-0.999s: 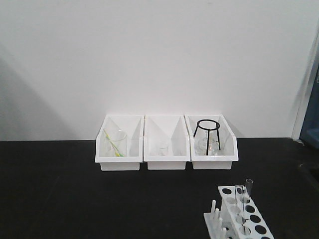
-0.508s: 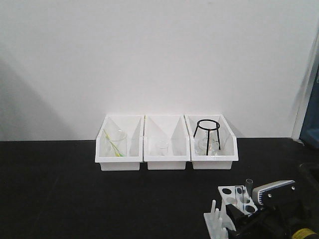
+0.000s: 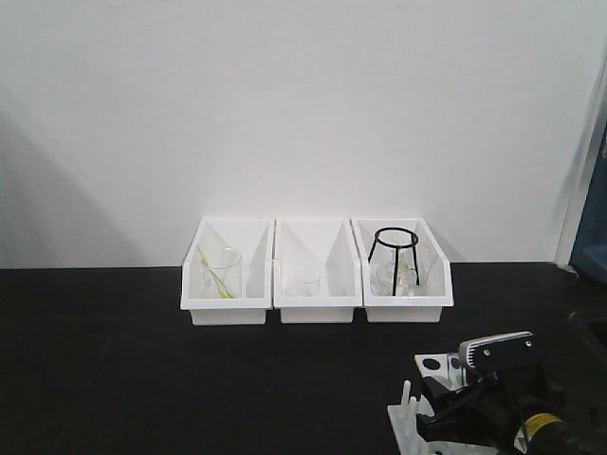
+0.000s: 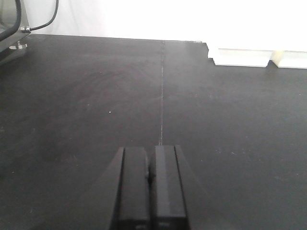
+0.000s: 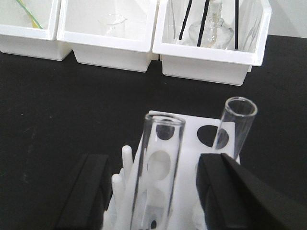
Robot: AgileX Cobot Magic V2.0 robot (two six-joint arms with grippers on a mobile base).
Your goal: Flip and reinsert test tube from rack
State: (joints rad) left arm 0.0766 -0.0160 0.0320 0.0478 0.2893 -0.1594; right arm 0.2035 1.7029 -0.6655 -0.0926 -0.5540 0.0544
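right claw (image 5: 156, 160) hangs wide open over the rack (image 5: 188, 128), gripping nothing, its two black fingers (image 5: 93, 191) parted to 9 and 3 o'clock of the test tube (image 5: 160, 153). the test tube stands in the rack with its open mouth up, in the row of holes just beside the short white pegs (image 5: 125, 158), which lie at its 9 o'clock. it sits nearer the 3 o'clock finger, with a thin gap showing on each side, so neither pad seems to touch the glass. a second tube (image 5: 237, 120), alike in look, stands at its 2 o'clock in the other row, its foot hidden behind the finger.

left claw (image 4: 152, 158) is pressed fully closed and empty, low over the bare black table (image 4: 72, 96), well apart from the rack.

in the front view the rack and right arm sit at 5 o'clock. three white bins stand in a row at the rack's 10 to 11 o'clock, against the white wall: the left bin (image 3: 226, 301) holds a beaker with a yellow-green rod, the middle bin (image 3: 318, 301) a small beaker, and the right bin (image 3: 408, 301) a black ring stand (image 3: 394, 235) and some glassware.

a yellow patch (image 3: 542, 425) on the right arm may be a label, but it is too blurred to read.
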